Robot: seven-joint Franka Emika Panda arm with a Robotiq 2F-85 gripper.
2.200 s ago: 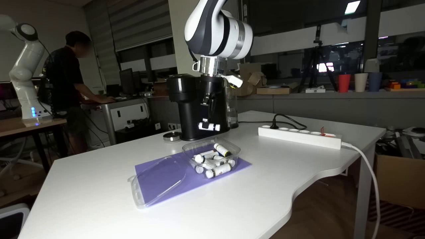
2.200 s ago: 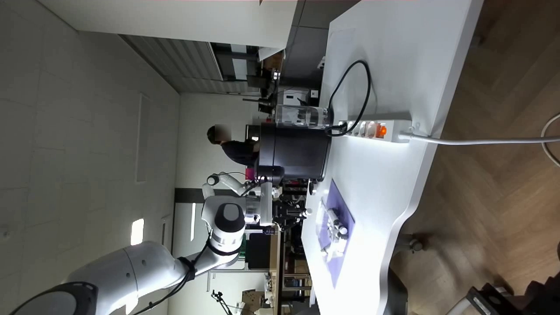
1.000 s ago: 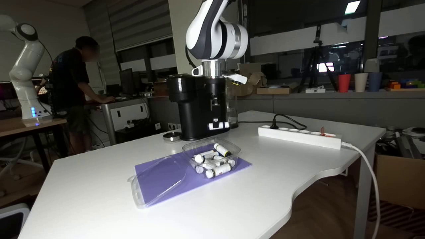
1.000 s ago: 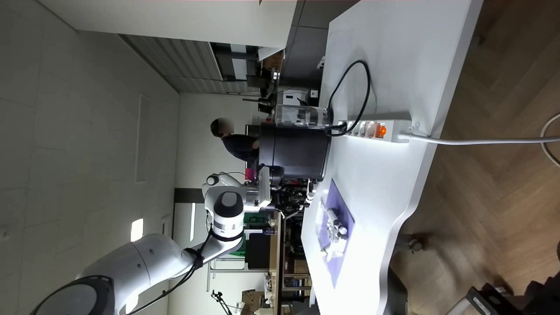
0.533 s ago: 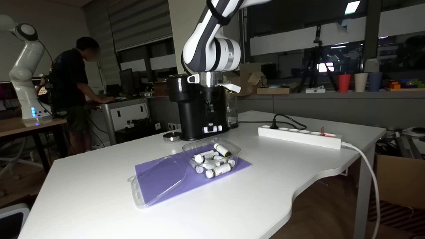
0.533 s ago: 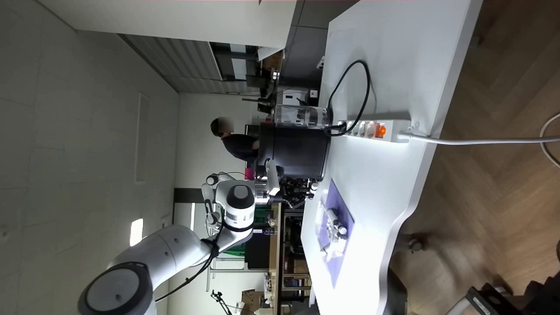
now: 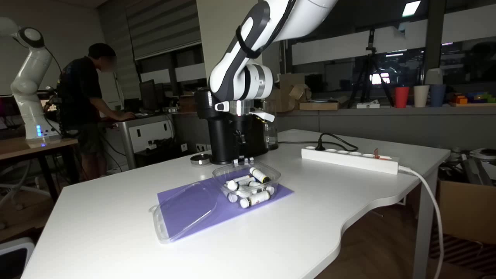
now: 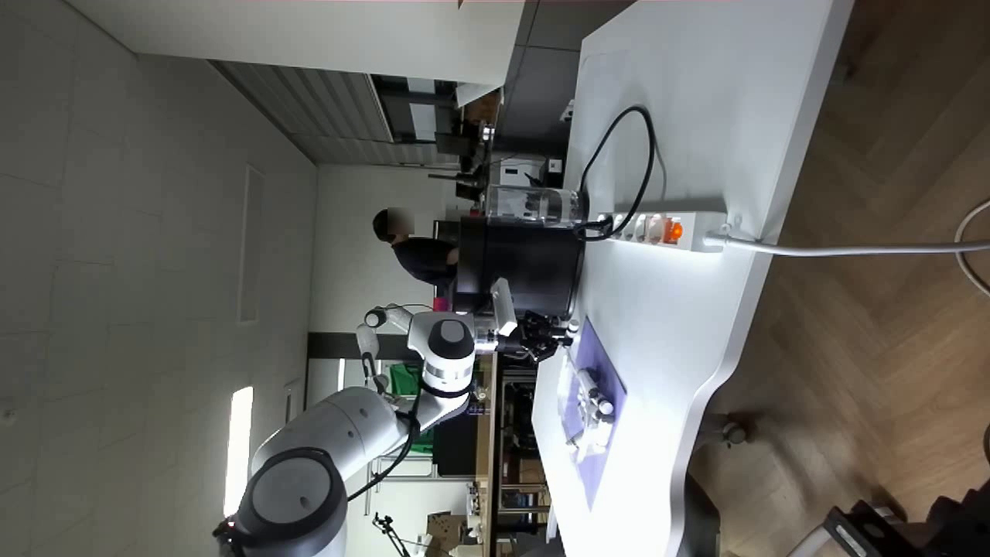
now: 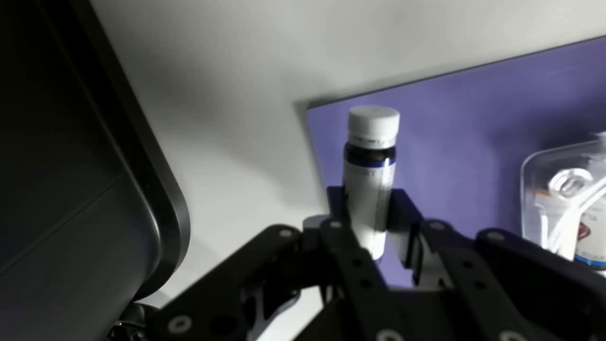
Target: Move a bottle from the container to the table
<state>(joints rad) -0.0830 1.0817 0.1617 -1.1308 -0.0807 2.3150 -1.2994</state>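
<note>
My gripper (image 7: 242, 156) is shut on a small bottle with a white cap and white label (image 9: 371, 184). The bottle lies sideways across the fingers; it also shows in an exterior view (image 8: 572, 328). In the wrist view it hangs over a corner of the flat purple tray (image 9: 450, 118), by the bare white table (image 9: 227, 90). A clear plastic tub (image 7: 277, 176) with several similar bottles (image 7: 259, 198) stands on the purple tray (image 7: 190, 201). The gripper is low, just behind the tub's far rim. Its exact height above the surface cannot be told.
A tall black machine (image 7: 221, 139) stands close to the gripper, at left in the wrist view (image 9: 94, 199). A clear lid (image 7: 161, 228) leans on the tray's near end. A round metal dish (image 7: 200, 159) and a white power strip (image 7: 348, 159) with cables are on the table.
The gripper, still holding the bottle, has come down toward the table and moved nearer the black machine, tilting a little. The tub, lid and tray have not moved.
</note>
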